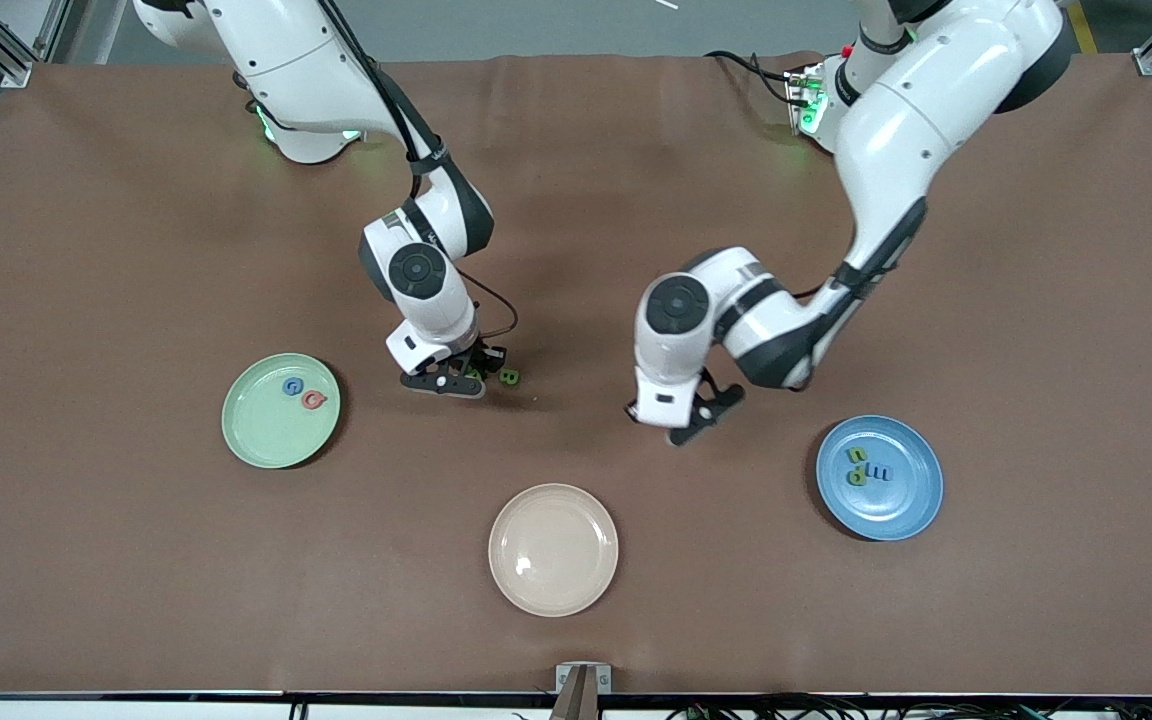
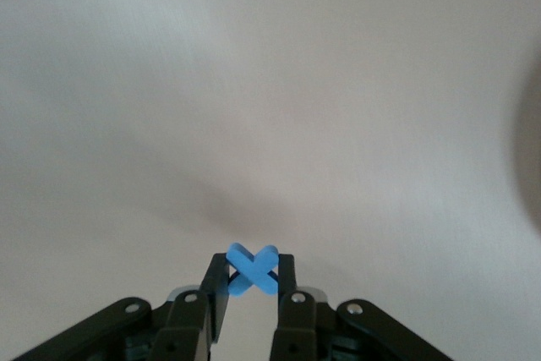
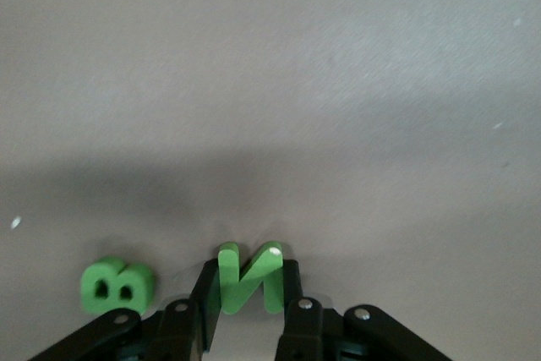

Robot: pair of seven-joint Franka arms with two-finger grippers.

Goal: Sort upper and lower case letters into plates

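The right gripper (image 3: 245,293) is down at the brown table (image 1: 86,250), just beside the mint green plate (image 1: 266,440) on the side toward the left arm's end. Its fingers are clenched on a green letter N (image 3: 247,281), which lies flat between them. A green letter B (image 3: 117,283) lies flat on the table just beside that gripper, apart from its fingers.

The left gripper (image 2: 251,289) hangs low over the table, near the blue plate (image 1: 901,505) and toward the right arm's end from it. It grasps a blue letter X (image 2: 252,269) between its fingertips.

The mint green plate holds a blue letter (image 1: 292,386) and a red letter (image 1: 312,400), close together. The blue plate holds three small letters (image 1: 866,467) bunched together, green and blue. A cream-beige plate (image 1: 553,549) sits between the two, nearer the front camera.
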